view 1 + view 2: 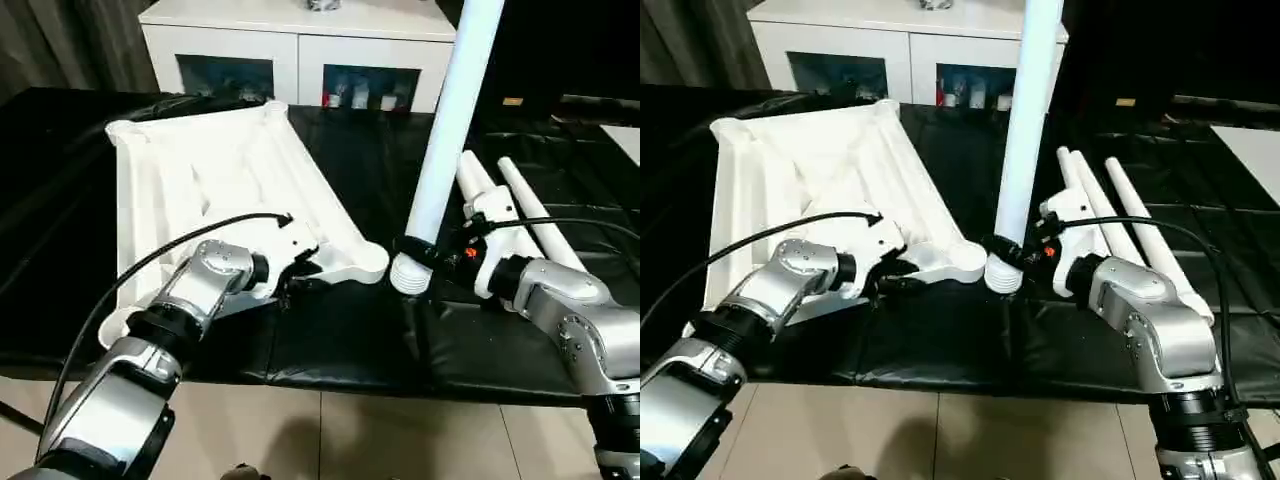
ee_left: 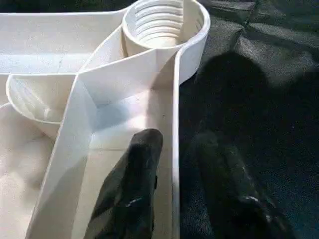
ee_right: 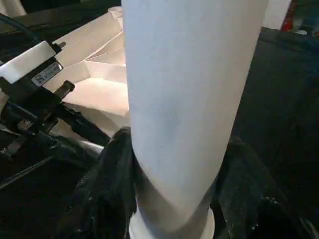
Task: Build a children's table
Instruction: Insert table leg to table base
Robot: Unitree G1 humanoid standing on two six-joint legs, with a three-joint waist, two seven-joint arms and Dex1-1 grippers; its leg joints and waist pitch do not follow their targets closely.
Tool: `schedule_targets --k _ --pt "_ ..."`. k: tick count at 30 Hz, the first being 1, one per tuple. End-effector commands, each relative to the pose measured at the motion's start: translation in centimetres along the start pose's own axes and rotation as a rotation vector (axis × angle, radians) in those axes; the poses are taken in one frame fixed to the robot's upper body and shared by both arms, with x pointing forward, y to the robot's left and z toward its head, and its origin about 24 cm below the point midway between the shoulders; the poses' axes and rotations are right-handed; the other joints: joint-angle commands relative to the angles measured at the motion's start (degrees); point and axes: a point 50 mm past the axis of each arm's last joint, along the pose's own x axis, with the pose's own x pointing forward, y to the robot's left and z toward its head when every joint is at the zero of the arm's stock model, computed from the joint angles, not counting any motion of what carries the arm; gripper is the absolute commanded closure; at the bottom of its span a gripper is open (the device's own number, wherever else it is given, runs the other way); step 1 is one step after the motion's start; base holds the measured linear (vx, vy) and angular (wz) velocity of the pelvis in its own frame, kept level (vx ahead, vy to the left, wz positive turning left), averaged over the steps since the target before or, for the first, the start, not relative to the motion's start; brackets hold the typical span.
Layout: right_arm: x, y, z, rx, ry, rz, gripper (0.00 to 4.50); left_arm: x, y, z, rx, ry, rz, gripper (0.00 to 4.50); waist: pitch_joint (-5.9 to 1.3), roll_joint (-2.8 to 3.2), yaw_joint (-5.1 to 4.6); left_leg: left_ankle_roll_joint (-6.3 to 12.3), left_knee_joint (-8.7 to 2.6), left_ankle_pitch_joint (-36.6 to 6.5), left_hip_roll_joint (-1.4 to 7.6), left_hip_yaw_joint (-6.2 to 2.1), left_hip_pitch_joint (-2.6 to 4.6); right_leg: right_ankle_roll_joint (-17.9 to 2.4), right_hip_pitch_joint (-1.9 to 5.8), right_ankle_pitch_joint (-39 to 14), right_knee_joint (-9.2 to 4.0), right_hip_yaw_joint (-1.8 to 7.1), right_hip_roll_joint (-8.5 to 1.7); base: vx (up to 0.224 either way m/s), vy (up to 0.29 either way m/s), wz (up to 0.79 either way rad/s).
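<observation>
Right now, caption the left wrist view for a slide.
Left gripper straddling the upturned tabletop's rim beside a ribbed corner socket.

Bare black mat (image 1: 340, 340) between tabletop (image 1: 200, 170) corner socket (image 2: 164, 22) and upright leg (image 1: 440, 150); spare legs (image 1: 520, 215) crowding the right.

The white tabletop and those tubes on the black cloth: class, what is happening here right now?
A humanoid robot is building a children's table. The tabletop lies upside down on the black-covered table. The left end effector straddles the tabletop's side wall near a corner socket, one finger inside, one outside. The right end effector holds one leg upright beside that corner, its lower end close to the cloth. More spare legs lie to the right.
</observation>
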Motion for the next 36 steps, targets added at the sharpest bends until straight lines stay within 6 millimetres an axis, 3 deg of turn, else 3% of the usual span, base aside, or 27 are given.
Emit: schedule_targets --k 1,4,6,9,12,17,20,22,24,36 --pt "-0.4 -0.4 0.9 -0.015 -0.027 -0.011 2.66 0.1 -0.6 -1.0 -0.014 0.020 -0.048 3.33 -3.98 -0.22 0.12 0.45 -4.69 -9.13 3.34 -1.33 0.76 -12.75 3.02 -9.08 -4.65 3.19 -4.87 0.000 0.000 0.00" --pt "-0.3 -0.4 1.1 0.007 -0.044 -0.001 2.66 -0.1 -1.6 -1.2 0.021 0.003 -0.143 3.45 -4.04 -0.02 0.04 0.55 -4.82 -8.56 3.55 -1.45 0.67 -13.37 3.05 -6.84 -4.30 3.15 -4.89 0.000 0.000 0.00" --pt "-0.4 -0.2 1.3 0.027 -0.054 0.020 2.66 -0.2 -2.3 -1.2 0.042 0.002 -0.199 3.69 -4.07 0.28 0.03 0.54 -4.79 -8.88 3.62 -1.38 0.91 -13.97 2.90 -5.83 -4.17 3.20 -4.86 0.000 0.000 0.00" --pt "-0.8 0.3 1.1 0.051 -0.038 0.089 2.66 -0.6 -3.5 -1.1 0.052 -0.013 -0.248 3.89 -4.01 0.28 0.08 0.31 -4.88 -10.08 3.80 -1.22 1.21 -14.69 2.78 -5.76 -4.11 3.19 -4.81 0.000 0.000 0.00" --pt "-1.0 0.7 0.6 0.077 -0.012 0.136 2.66 -0.8 -4.4 -0.9 0.066 -0.022 -0.271 4.18 -3.76 0.15 0.11 0.13 -5.11 -11.18 3.91 -1.22 1.16 -14.15 2.71 -8.18 -4.30 3.23 -4.76 0.000 0.000 0.00" --pt "-1.0 1.2 0.0 0.112 0.019 0.203 2.66 -1.0 -5.2 -0.8 0.090 -0.023 -0.278 4.48 -3.35 0.13 0.14 -0.93 -5.32 -14.52 3.69 -1.28 1.24 -11.31 2.30 -17.53 -5.48 3.33 -4.89 0.000 0.000 0.00" --pt "-0.6 1.4 -0.4 0.140 0.047 0.245 2.66 -1.0 -5.7 -0.7 0.090 -0.019 -0.257 4.50 -3.33 -0.51 -0.16 -0.85 -5.41 -13.84 3.73 -1.41 0.88 -10.53 2.42 -18.23 -5.39 3.28 -4.93 0.000 0.000 0.00" --pt "-0.3 1.5 -0.5 0.149 0.061 0.261 2.66 -0.9 -5.7 -0.8 0.087 -0.012 -0.249 4.50 -3.33 -0.40 -0.24 -0.55 -5.30 -13.19 3.65 -1.37 0.92 -10.44 2.26 -18.59 -5.51 3.28 -4.93 0.000 0.000 0.00" --pt "-0.1 1.5 -0.7 0.135 0.081 0.268 2.66 -0.9 -5.5 -1.0 0.086 0.003 -0.229 4.50 -3.34 -0.67 -0.24 -0.40 -5.22 -12.91 3.55 -1.32 0.89 -10.06 2.22 -19.27 -5.63 3.28 -4.92 0.000 0.000 0.00" --pt "0.9 0.7 -2.1 0.135 0.137 0.230 2.66 -1.1 -5.4 -0.6 0.092 0.010 -0.214 4.50 -3.32 -0.45 -0.34 -0.68 -5.25 -13.36 3.46 -1.35 0.84 -9.78 2.15 -19.89 -5.73 3.25 -4.84 0.000 0.000 0.00"
